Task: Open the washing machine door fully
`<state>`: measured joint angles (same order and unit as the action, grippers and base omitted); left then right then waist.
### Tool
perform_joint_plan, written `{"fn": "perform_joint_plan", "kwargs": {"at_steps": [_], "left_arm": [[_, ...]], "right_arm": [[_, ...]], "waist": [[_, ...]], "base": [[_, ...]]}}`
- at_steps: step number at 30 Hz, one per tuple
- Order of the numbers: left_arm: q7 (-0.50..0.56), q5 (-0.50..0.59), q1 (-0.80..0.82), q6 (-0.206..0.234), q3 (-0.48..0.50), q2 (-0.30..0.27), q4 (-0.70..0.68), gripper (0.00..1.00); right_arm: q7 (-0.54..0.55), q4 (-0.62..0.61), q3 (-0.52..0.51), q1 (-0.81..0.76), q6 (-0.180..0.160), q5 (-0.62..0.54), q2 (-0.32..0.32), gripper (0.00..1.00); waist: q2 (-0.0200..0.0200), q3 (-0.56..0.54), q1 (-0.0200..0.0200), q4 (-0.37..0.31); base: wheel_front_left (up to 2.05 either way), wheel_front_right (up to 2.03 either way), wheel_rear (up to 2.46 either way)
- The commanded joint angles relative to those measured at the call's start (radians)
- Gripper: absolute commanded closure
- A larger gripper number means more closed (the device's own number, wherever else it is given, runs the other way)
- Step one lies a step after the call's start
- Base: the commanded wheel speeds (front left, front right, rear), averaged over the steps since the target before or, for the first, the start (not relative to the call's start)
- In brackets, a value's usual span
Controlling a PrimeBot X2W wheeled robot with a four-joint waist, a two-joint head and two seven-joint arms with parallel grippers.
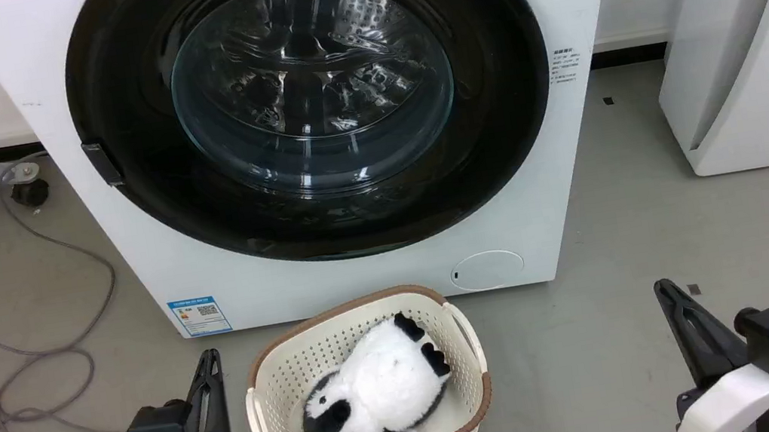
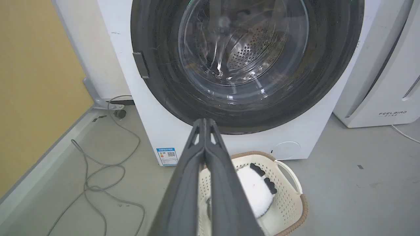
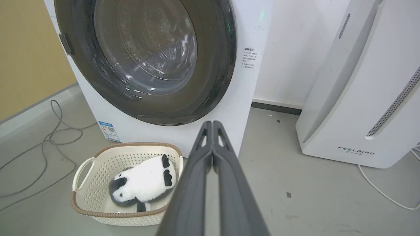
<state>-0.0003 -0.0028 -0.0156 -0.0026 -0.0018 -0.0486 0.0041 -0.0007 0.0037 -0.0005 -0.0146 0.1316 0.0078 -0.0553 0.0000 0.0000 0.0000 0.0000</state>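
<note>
The white washing machine stands ahead with its round glossy black door flat against the front, a clear glass bowl at its centre. A small dark handle tab sits on the door's left rim. The same door faces both wrist cameras. My left gripper hangs low at the lower left, fingers pressed together with nothing held; its fingertips meet. Low at the lower right is my right gripper, likewise shut and empty, tips touching. Both are well short of the door.
A cream basket holding a black-and-white plush penguin sits on the floor right in front of the machine, between my arms. A white FEELBIRD appliance stands to the right. Grey cables loop on the floor at left.
</note>
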Motion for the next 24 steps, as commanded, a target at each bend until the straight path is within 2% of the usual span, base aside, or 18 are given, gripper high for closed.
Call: {"fn": "perform_joint_plan", "kwargs": {"at_steps": [1,24], "left_arm": [[0.000,0.003,0.016,0.003,0.002,-0.002,-0.004,1.00],[0.000,0.003,0.016,0.003,0.002,-0.002,-0.004,1.00]], "right_arm": [[0.001,-0.004,0.000,0.015,-0.001,-0.008,0.005,1.00],[0.001,-0.004,0.000,0.015,-0.001,-0.008,0.005,1.00]], "waist": [[0.0000,0.000,0.0000,0.000],[0.0000,0.000,0.0000,0.000]], "base": [[0.00,0.00,0.00],[0.00,0.00,0.00]]}}
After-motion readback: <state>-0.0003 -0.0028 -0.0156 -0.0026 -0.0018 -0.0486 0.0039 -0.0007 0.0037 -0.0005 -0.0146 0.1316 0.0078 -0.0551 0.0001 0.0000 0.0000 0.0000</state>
